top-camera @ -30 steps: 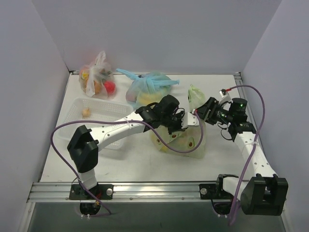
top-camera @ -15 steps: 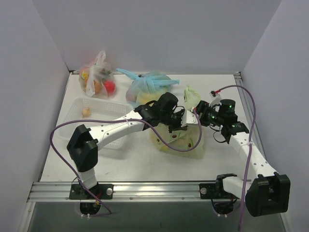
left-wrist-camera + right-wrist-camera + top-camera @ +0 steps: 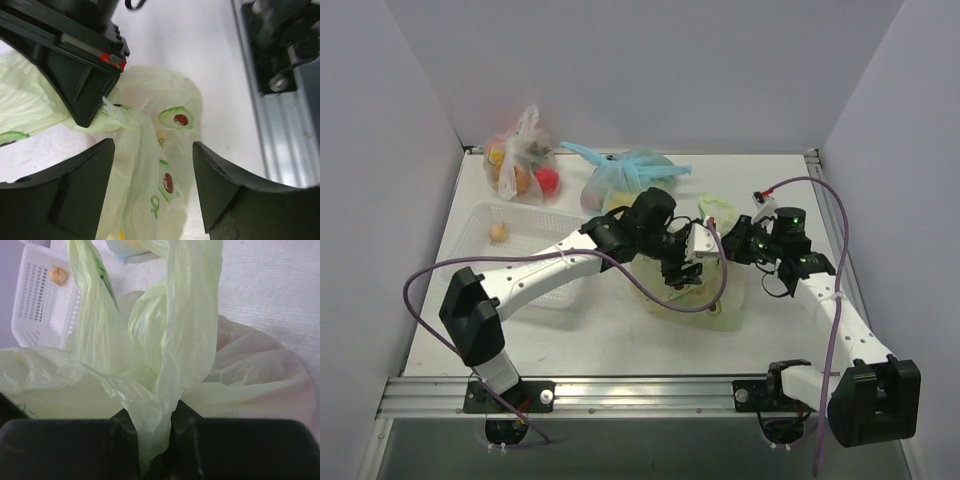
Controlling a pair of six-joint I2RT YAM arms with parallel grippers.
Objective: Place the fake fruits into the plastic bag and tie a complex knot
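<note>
Right wrist view: the right gripper [image 3: 152,426] is clamped on a handle strip of the plastic bag [image 3: 192,315]. The left gripper [image 3: 152,150] stands apart astride the bag at mid-table. One small fruit [image 3: 498,233] lies in the basket [image 3: 480,213]. The knot is judged unfinished.

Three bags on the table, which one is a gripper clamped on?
The pale green bag at centre: the right gripper pinches its gathered top. The blue knotted bag and the clear bag sit untouched at the back.
</note>
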